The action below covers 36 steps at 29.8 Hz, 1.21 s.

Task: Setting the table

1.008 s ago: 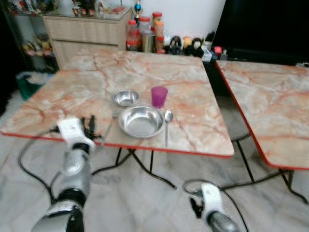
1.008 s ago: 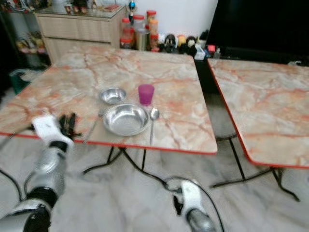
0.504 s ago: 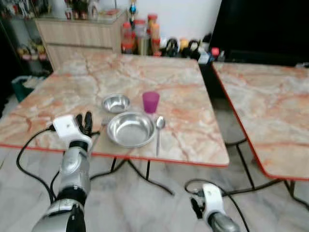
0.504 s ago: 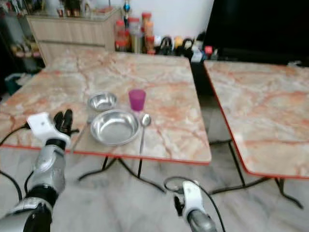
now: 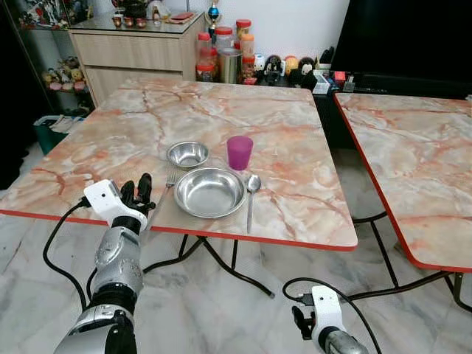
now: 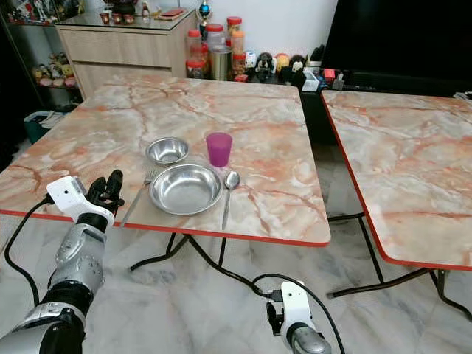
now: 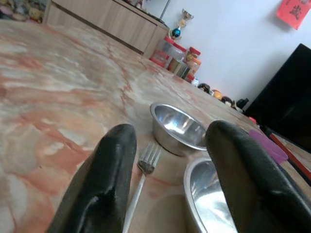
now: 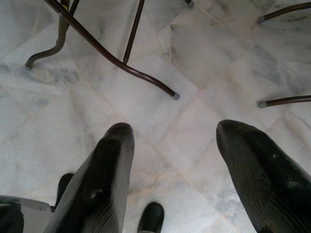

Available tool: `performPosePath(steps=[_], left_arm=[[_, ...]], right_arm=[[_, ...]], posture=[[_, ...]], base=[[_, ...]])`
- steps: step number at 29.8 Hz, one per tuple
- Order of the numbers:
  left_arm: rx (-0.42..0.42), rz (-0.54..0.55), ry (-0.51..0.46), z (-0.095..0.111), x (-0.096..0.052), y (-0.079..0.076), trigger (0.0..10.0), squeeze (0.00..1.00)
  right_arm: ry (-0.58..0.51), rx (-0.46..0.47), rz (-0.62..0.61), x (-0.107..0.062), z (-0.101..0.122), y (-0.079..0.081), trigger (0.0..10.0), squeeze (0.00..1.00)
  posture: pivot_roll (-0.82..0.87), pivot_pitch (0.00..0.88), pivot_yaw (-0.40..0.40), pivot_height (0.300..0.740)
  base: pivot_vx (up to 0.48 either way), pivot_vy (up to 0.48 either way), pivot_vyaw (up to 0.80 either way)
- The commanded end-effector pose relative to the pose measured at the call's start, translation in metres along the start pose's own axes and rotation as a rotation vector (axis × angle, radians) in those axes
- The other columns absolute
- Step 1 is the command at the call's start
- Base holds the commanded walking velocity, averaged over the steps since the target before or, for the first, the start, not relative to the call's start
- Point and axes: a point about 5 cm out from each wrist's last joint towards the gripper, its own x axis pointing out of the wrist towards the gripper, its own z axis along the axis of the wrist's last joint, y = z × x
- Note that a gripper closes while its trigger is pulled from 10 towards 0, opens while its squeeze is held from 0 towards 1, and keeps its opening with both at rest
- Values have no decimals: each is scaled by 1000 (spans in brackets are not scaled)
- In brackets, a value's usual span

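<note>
My right gripper (image 8: 170,170) hangs low over the marble floor (image 8: 204,53), fingers apart and empty. My left gripper (image 5: 137,190) sits at the near edge of the table (image 5: 295,147), fingers spread, holding nothing, just left of the fork (image 5: 164,189). Right of the fork lies the large bowl (image 5: 210,192), then the spoon (image 5: 251,193). Farther back stand the small bowl (image 5: 187,154) and purple cup (image 5: 239,152).

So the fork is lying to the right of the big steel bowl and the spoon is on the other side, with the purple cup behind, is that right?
Not quite: they are swapped. In the left eye view the fork lies left of the big steel bowl, near the left gripper, and the spoon lies on its right. The purple cup does stand behind.
</note>
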Motion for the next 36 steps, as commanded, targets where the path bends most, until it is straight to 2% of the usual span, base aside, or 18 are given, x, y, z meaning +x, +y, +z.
performPosePath(steps=[1, 3, 9, 10, 17, 23, 36], left_arm=[[-36, -46, 20, 2, 5, -9, 10000, 1000], [-36, -75, 106, -6, 6, -14, 10000, 1000], [-35, -75, 205, -18, 5, -19, 10000, 1000], [-43, -75, 219, -19, 5, -21, 10000, 0], [-80, -26, 263, -22, 8, -23, 10000, 0], [-103, -36, 294, -25, 7, -28, 10000, 0], [-97, -82, 350, -33, 4, -38, 10000, 0]], right_arm=[[-15, 14, -14, 1, 4, -3, 10000, 0], [-16, 14, -14, 1, 5, -3, 10000, 0], [-16, 12, -13, 1, 5, -2, 10000, 0], [-17, 13, -13, 1, 5, -2, 10000, 0], [-16, 18, -15, 1, 4, -1, 10000, 0], [-15, 20, -16, 1, 3, -2, 10000, 0], [-16, 23, -17, 0, 3, -2, 10000, 0]], posture=[[83, 0, -36, 740], [83, 0, -35, 740], [82, 0, -30, 740], [80, 0, -29, 740], [78, 0, -27, 740], [77, 0, -24, 740], [75, 0, -22, 740]], base=[[0, 0, 0], [0, 0, 0], [0, 0, 0], [0, 0, 0], [0, 0, 0], [0, 0, 0], [0, 0, 0]])
